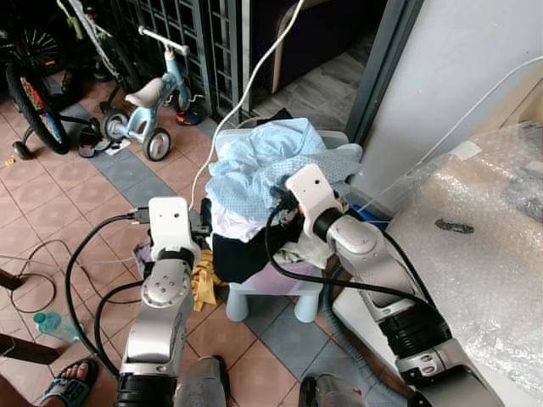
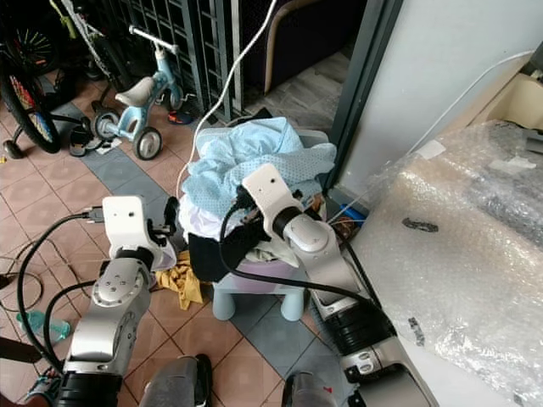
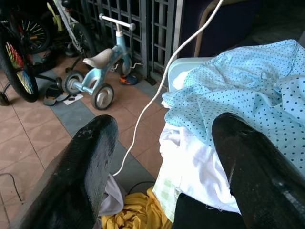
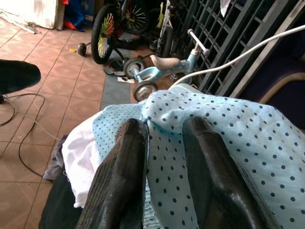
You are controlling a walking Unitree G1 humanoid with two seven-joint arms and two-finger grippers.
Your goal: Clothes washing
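Observation:
A heap of clothes sits in a lavender basket (image 1: pixel 290 275) on a pale blue stool (image 1: pixel 237 303). On top lies a light blue dotted garment (image 1: pixel 271 157), with a white garment (image 1: pixel 231 222) and a black one (image 1: pixel 242 259) under it. My right gripper (image 4: pixel 164 138) is pushed into the top of the heap and is shut on a fold of the dotted garment (image 4: pixel 228 129). My left gripper (image 3: pixel 164 143) stands open just left of the heap, nothing between its fingers (image 3: pixel 86 162). A yellow cloth (image 1: pixel 204 287) lies on the floor below it.
A child's tricycle (image 1: pixel 148 106) and a bicycle (image 1: pixel 34 102) stand at the back left by a metal grille. A white cable (image 1: pixel 246 93) hangs down past the left side of the heap. A bubble-wrapped bulk (image 1: pixel 475 229) is close on the right. A person's sandalled foot (image 1: pixel 72 379) is at the lower left.

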